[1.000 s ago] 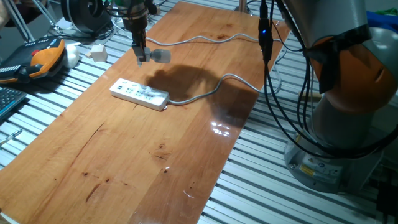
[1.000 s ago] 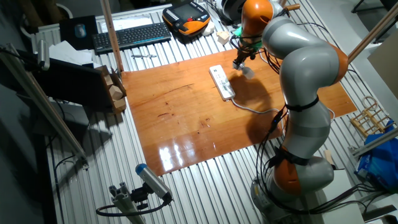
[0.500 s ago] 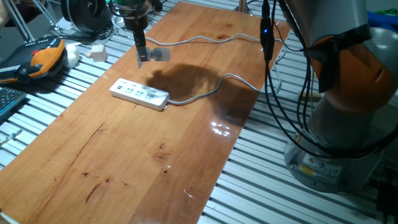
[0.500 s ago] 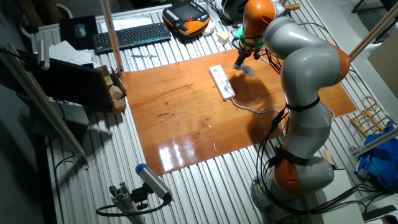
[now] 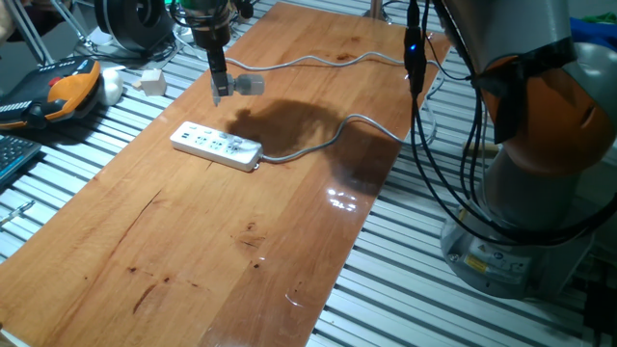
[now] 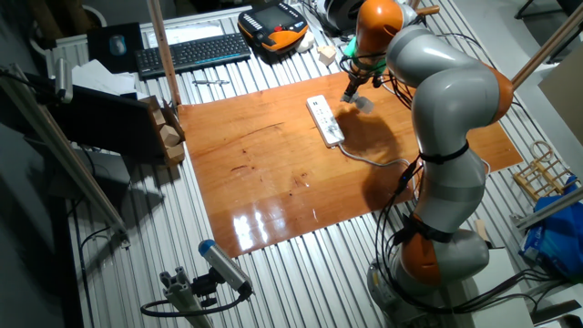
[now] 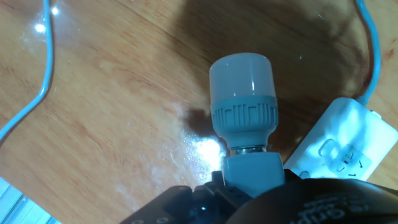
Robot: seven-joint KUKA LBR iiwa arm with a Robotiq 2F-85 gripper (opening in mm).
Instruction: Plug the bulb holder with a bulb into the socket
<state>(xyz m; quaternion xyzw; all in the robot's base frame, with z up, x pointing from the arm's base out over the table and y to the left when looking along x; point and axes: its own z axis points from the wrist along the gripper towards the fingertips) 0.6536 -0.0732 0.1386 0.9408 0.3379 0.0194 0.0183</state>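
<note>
**Bulb holder held above the table, not yet over the strip**

The gripper [image 5: 221, 93] hangs above the far left part of the wooden table [image 5: 289, 222], its fingers closed narrowly on the white plug end of the bulb holder with a bulb [image 5: 248, 85]. The bulb sticks out sideways to the right of the fingers, roughly level, and is clear of the tabletop. In the hand view the holder body [image 7: 252, 174] sits right at the fingers with the bulb [image 7: 242, 93] seen side-on, pointing to the top of the picture; the finger pads themselves are hidden below the frame edge, so the exact grip line cannot be confirmed.

The socket [image 5: 216, 145] lies flat on the table nearer than the gripper, its grey cable [image 5: 333, 135] running off to the right. In the hand view only one end of the strip [image 7: 339, 146] shows, at the right edge, with one outlet visible. A second grey cable [image 5: 318, 61] runs along the far side of the table.

Judgement: the step in hand is carrying and aligning. To do it well, the arm should bring the holder over one outlet and turn the wrist so the plug pins face straight down into the slots. Pin orientation cannot be read from these views. Descent should be slow and square; the strip is loose on the table and may slide or tip under an off-centre push.
</note>
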